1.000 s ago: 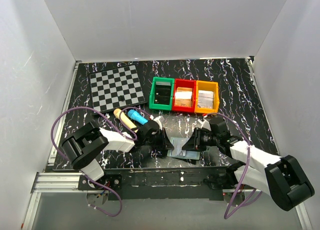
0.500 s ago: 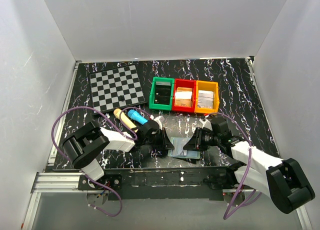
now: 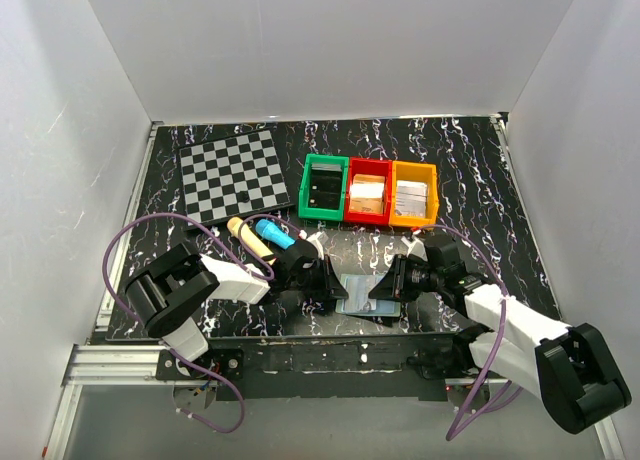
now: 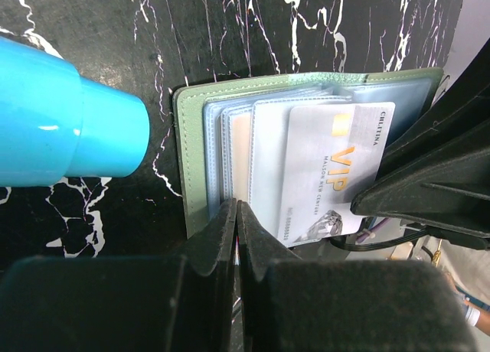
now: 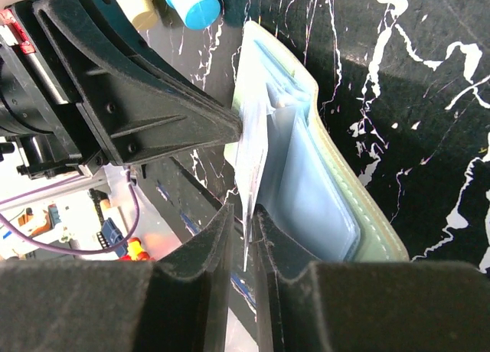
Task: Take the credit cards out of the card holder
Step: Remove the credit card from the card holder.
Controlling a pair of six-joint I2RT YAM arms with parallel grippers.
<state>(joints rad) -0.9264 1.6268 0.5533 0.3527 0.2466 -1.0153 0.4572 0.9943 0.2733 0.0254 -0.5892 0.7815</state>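
Observation:
The card holder (image 3: 362, 295) lies open near the table's front edge, grey-green outside (image 4: 182, 168) with pale blue sleeves (image 5: 321, 191). A pale credit card (image 4: 333, 176) marked VIP sticks partway out of a sleeve. My left gripper (image 4: 236, 208) is shut, its tips pressed on the holder's left edge (image 3: 330, 288). My right gripper (image 5: 243, 214) comes from the right (image 3: 385, 290). Its jaws stand narrowly apart around the card's free edge (image 5: 253, 157). The card rests against one finger, with a gap to the other.
A blue cylinder (image 3: 272, 233) and a beige one (image 3: 245, 235) lie just behind my left gripper. A checkered board (image 3: 232, 175) sits at the back left. Green (image 3: 323, 187), red (image 3: 368, 192) and orange (image 3: 413, 193) bins stand behind the holder.
My right gripper's jaws have narrowed around the card's edge, and the right arm has shifted slightly. The left gripper and the holder have stayed put.

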